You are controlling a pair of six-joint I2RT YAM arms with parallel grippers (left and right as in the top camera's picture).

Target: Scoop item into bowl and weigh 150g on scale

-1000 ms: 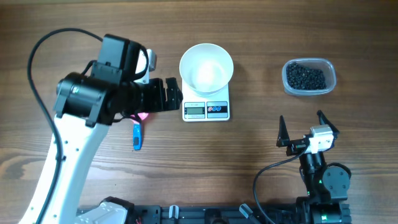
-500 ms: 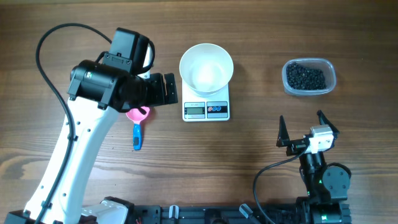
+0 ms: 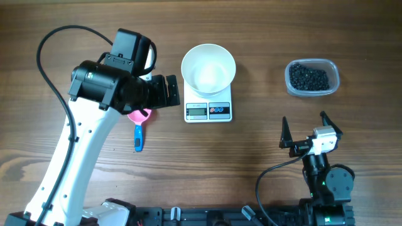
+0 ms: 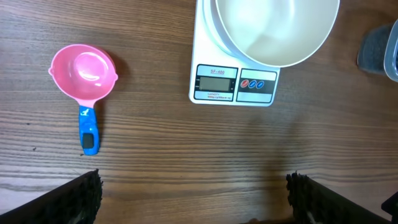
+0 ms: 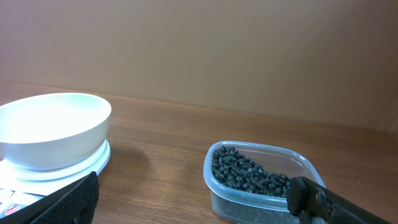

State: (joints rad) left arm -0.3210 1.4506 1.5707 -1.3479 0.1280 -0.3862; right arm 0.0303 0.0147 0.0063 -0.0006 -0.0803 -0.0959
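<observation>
The white bowl [image 3: 208, 69] stands empty on the white scale [image 3: 208, 112] at the middle back. The item, small black beads [image 3: 308, 78], fills a clear tub at the back right. My left gripper [image 3: 168, 93] hovers open just left of the scale, above the table. In the left wrist view my left gripper [image 4: 194, 200] spans bare wood, with the bowl [image 4: 273, 31] and scale [image 4: 235, 84] ahead. My right gripper [image 3: 306, 129] rests open near the front right, empty. In the right wrist view my right gripper [image 5: 199, 202] faces the beads [image 5: 249, 174] and the bowl [image 5: 50, 127].
A pink scoop [image 3: 139, 117] with a blue handle lies left of the scale, partly under my left arm; the left wrist view shows the whole scoop [image 4: 84, 68] with its cup empty. The clear tub [image 5: 211, 168] sits on the wood right of the scale.
My left arm moved toward the back a second ago, uncovering the pink scoop cup, and has since held still. The right arm has not moved.
</observation>
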